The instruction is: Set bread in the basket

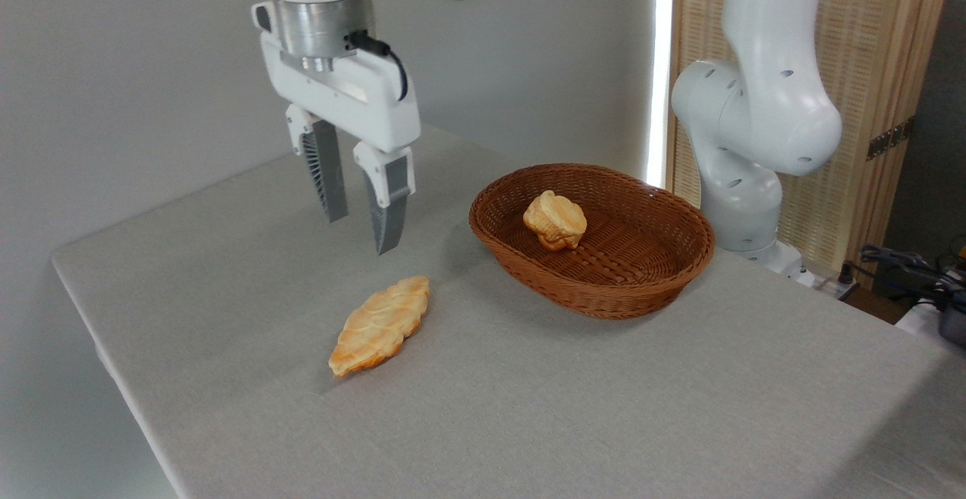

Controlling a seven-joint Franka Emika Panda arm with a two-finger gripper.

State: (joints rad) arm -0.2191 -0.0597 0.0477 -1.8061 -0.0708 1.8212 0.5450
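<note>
Left of the basket (592, 288), the pincer (362, 223) hangs above the grey counter (604, 408), fingers parted and holding nothing. A flat leaf-shaped pastry (381, 324) lies on the counter just left of the basket. The bread (555, 220) sits inside the basket, toward its left side.

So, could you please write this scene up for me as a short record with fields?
bread: small golden-orange lumpy round bun, lying inside the basket, left of its middle
basket: shallow oval reddish-brown wicker basket, on the table, right of centre
pastry: flat leaf-shaped golden pastry, on the table, outside the basket
gripper: white gripper, jaws open, empty, above the table beyond the pastry
table: grey cloth-covered table
</note>
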